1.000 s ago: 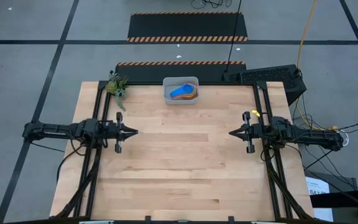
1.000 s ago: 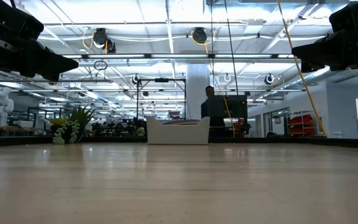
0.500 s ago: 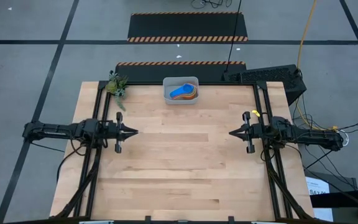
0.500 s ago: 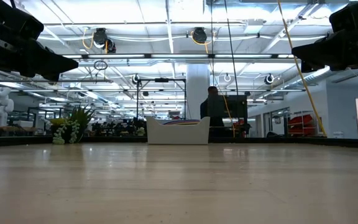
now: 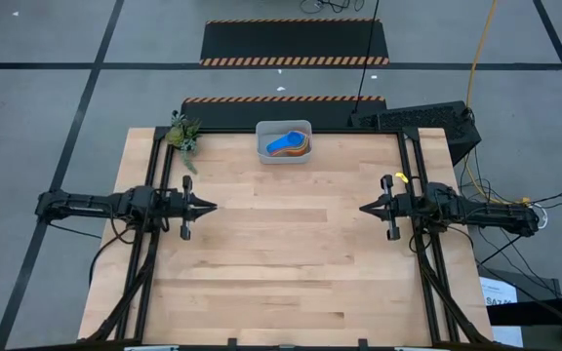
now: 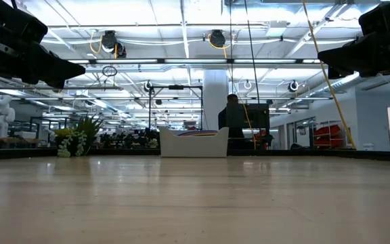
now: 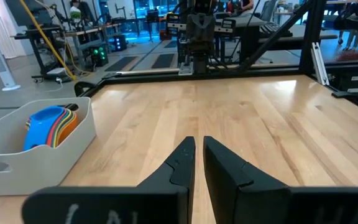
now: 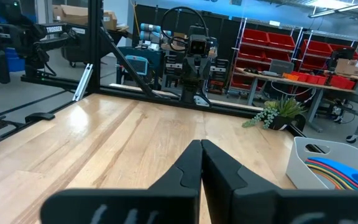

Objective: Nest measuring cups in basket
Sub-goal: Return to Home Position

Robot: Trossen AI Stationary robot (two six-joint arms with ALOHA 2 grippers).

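Observation:
The basket (image 5: 261, 148) is a pale grey tub standing on its base at the table's far edge, near the middle. The measuring cups (image 5: 289, 145) lie nested inside it, blue on top with orange, red and yellow rims showing beneath. The left wrist view shows the basket (image 7: 42, 155) and the cups (image 7: 48, 127); the right wrist view shows them too, basket (image 8: 309, 165) and cups (image 8: 337, 171). My left gripper (image 5: 213, 207) hovers shut over the table's left side, pointing right. My right gripper (image 5: 363, 208) hovers shut over the right side, pointing left. Both are far from the basket.
A small green plant (image 5: 183, 134) stands at the table's far left corner, left of the basket. Bare wood stretches between the two grippers and toward the near edge. In the low view a person (image 6: 232, 112) stands beyond the table, behind the basket (image 6: 193, 144).

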